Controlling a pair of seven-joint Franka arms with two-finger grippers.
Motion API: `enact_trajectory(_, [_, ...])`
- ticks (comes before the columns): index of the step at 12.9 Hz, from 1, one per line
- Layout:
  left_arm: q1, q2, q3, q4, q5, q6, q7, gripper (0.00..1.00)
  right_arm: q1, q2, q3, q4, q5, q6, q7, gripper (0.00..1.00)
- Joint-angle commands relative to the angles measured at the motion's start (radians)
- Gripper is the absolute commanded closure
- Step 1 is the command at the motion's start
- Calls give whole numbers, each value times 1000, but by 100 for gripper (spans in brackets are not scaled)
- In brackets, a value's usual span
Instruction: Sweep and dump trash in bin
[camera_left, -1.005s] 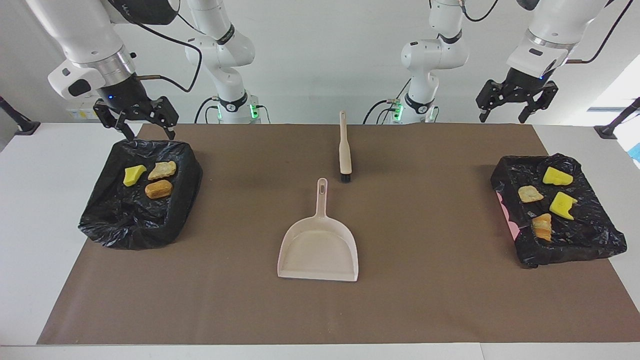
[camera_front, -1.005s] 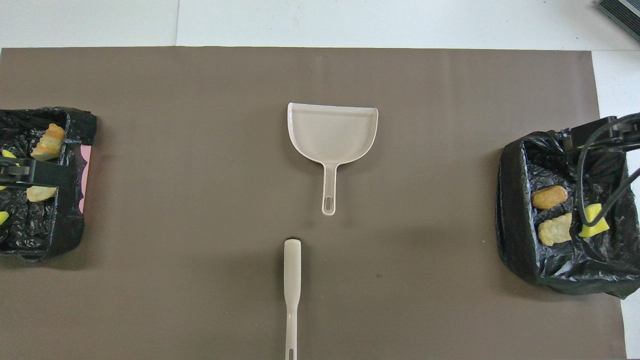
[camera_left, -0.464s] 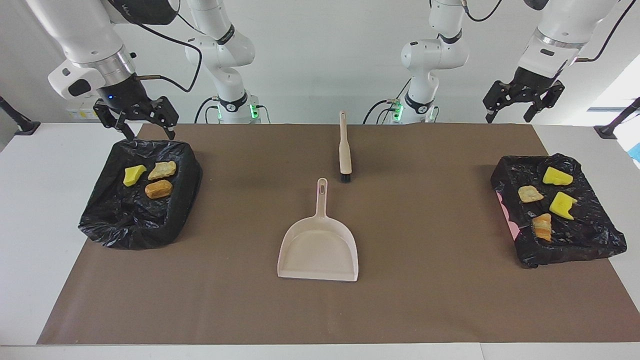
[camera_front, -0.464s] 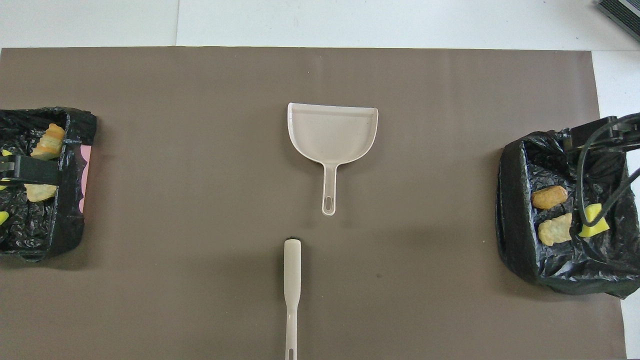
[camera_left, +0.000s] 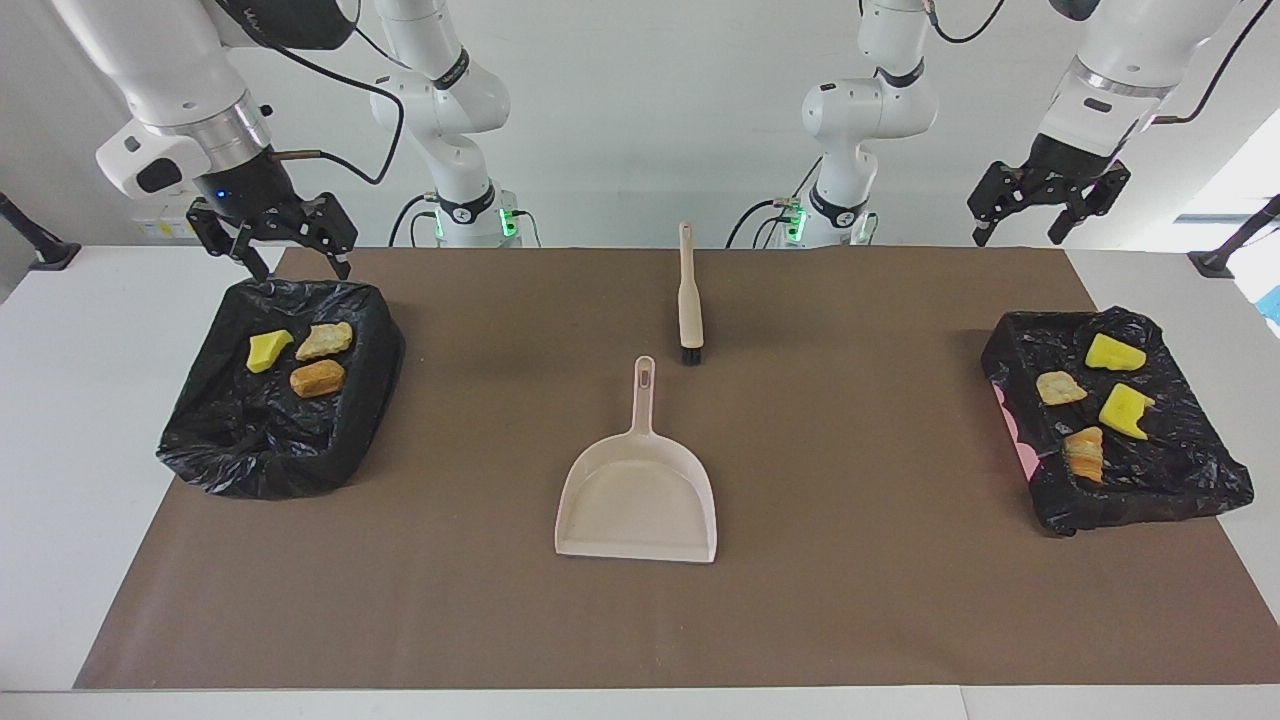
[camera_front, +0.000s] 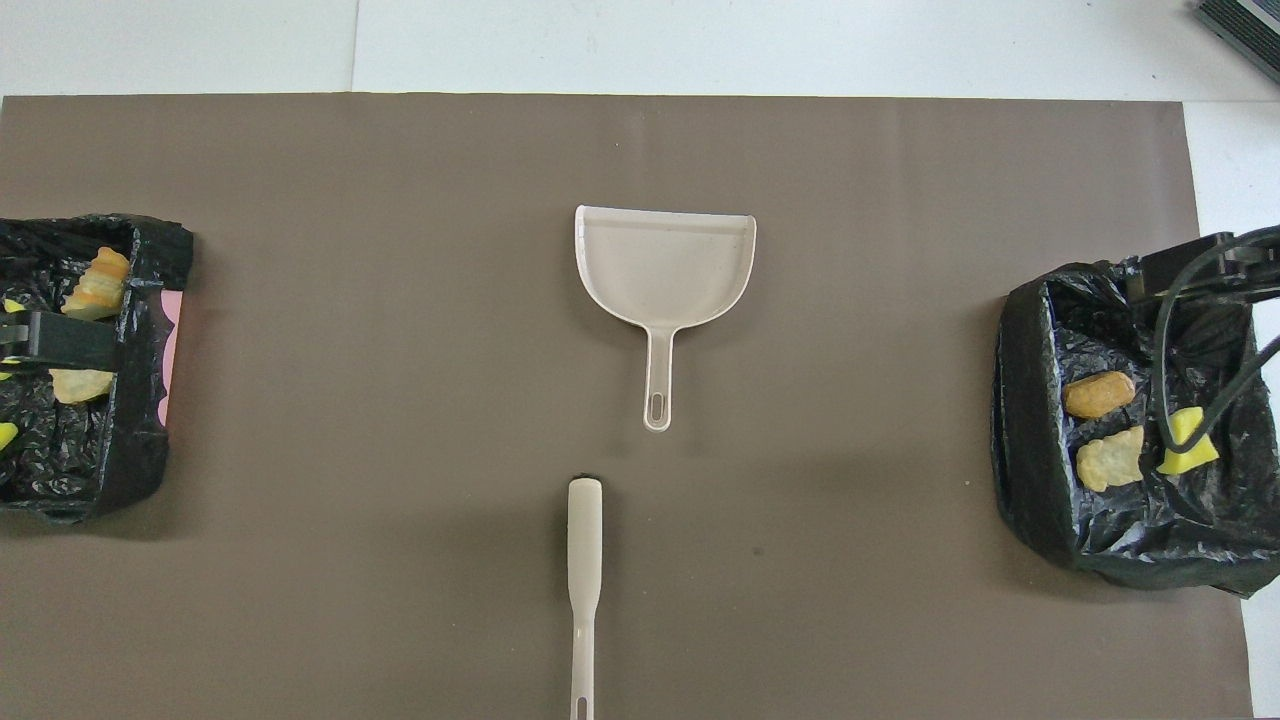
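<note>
Status: task looks done, arms now still. Clock below = overhead view, 12 pointing away from robots.

- Change: over the last sec the left gripper (camera_left: 1017, 236) shifted a little sideways, then stopped. It now hangs high over the 9 o'clock bin (camera_left: 1150, 500), jaws wide, nothing in them.
- Right gripper (camera_left: 303, 268) hasn't budged. It sits over the far rim of the 3 o'clock bin (camera_left: 250, 470), also wide open and empty.
- Trash (camera_left: 318, 378): all seven bits are inside the black-lined bins — three at 3 o'clock, four at 9 o'clock. No bits visible on the mat (camera_left: 900, 600), and none have shifted.
- Dustpan (camera_left: 637, 500) is empty, flat on the mat just 12 o'clock of centre, with its handle pointing at 6.
- Brush (camera_left: 690, 310) lies at 6 o'clock, in line with that handle but not touching it. Both are unmoved, and neither is gripped.

Read: the left arm's shift looks like a retreat, not a new reach. Nothing left to sweep or dump, afaict — expect both arms to just park.
</note>
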Motion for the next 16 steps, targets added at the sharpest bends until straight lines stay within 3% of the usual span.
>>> enact_trajectory(1, [-12, -35, 15, -40, -9, 20, -7, 0, -3, -12, 2, -7, -4, -15, -18, 0])
enact_trajectory(7, [31, -34, 18, -41, -9, 50, -5, 0, -3, -12, 2, -7, -4, -15, -18, 0])
enact_trajectory(16, [17, -38, 15, -55, -9, 55, -8, 0, -3, -12, 2, -7, -4, -15, -18, 0])
